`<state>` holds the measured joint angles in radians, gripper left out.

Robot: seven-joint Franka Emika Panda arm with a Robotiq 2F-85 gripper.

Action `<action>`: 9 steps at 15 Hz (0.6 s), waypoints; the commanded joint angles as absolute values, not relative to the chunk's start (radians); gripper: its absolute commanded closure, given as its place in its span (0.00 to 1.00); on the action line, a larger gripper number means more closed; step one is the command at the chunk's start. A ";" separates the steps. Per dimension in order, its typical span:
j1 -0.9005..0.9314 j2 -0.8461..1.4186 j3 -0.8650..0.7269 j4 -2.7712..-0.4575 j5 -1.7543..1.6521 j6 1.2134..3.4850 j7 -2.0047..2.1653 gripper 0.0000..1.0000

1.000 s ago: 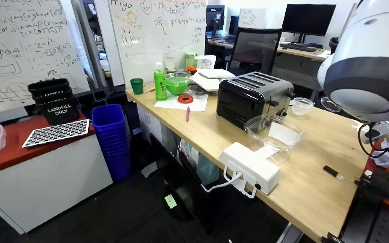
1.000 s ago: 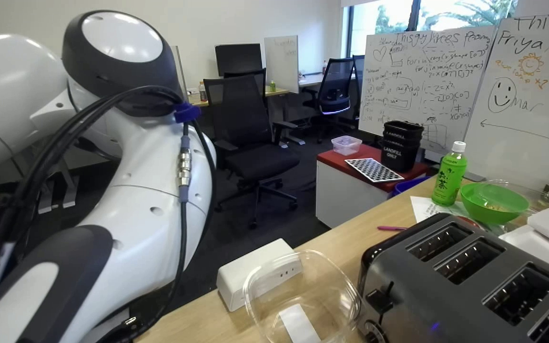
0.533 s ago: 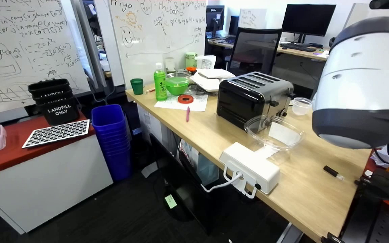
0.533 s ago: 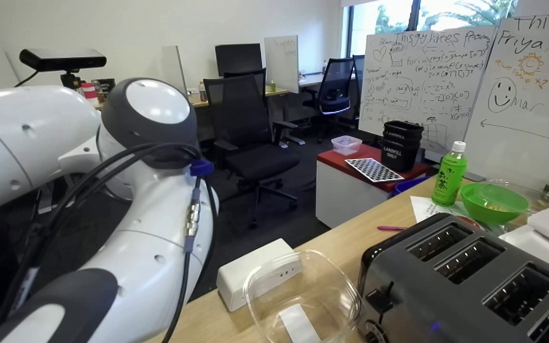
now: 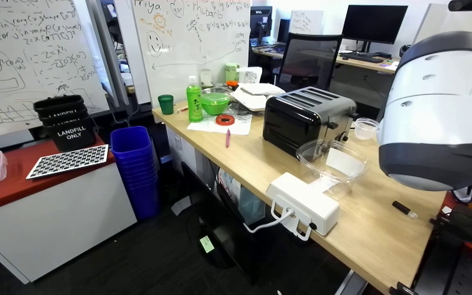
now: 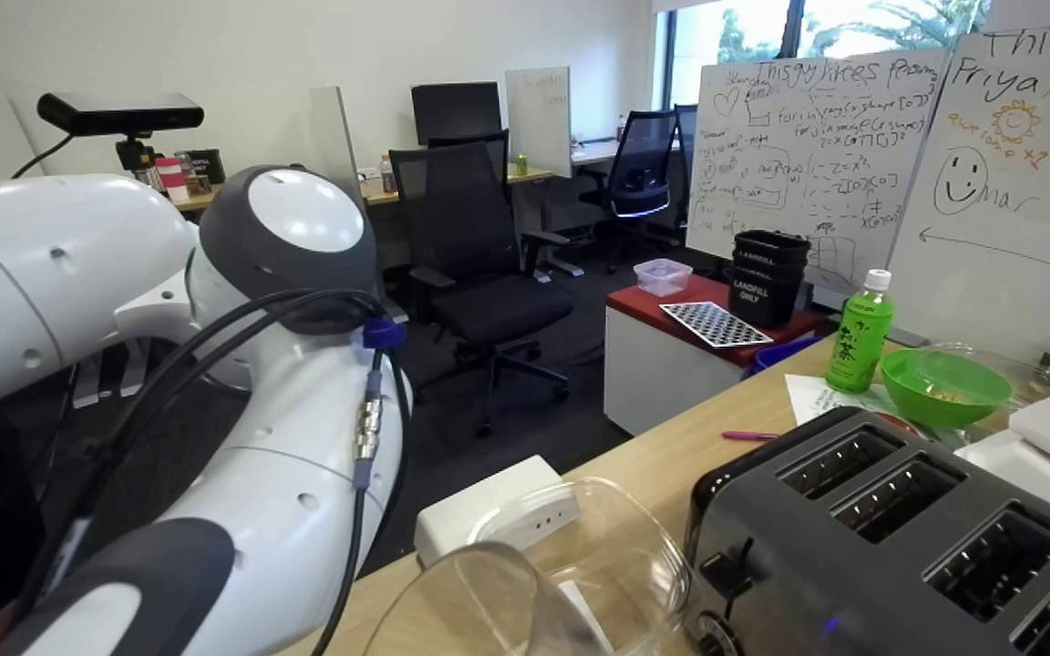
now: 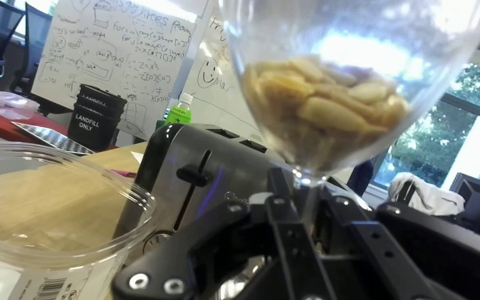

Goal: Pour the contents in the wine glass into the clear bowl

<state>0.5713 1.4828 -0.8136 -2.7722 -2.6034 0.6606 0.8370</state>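
Note:
The wine glass (image 7: 323, 112) fills the top of the wrist view, upright or slightly tilted, with pale nuts (image 7: 327, 100) in its cup. My gripper (image 7: 304, 187) is shut around its stem just under the cup. Its cup (image 6: 488, 606) also shows at the bottom edge of an exterior view. The clear bowl (image 7: 65, 252) stands on the table to the left of the gripper in the wrist view, apart from the glass. Its rim shows in both exterior views (image 5: 344, 179) (image 6: 671, 556); no nuts are seen in it. The gripper is out of view in both exterior views.
The toaster (image 5: 301, 119) stands close beside the bowl and behind the glass in the wrist view (image 7: 223, 166). A white box (image 5: 305, 203) sits at the table edge by the bowl. A plastic cup (image 5: 365, 129), a black marker (image 5: 402, 207) and a green bottle (image 5: 195, 102) are on the table.
The arm's elbow has dropped, most of it in the first half second. The cup of the wine glass has come into an exterior view at the bottom, in front of the bowl.

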 commanded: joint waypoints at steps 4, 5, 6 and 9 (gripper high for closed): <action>0.634 1.483 -0.815 -2.778 -2.603 0.737 0.583 0.96; 0.649 1.483 -0.813 -2.778 -2.603 0.768 0.544 0.96; 0.658 1.483 -0.813 -2.778 -2.603 0.792 0.509 0.96; 0.681 1.482 -0.820 -2.779 -2.603 0.866 0.406 0.96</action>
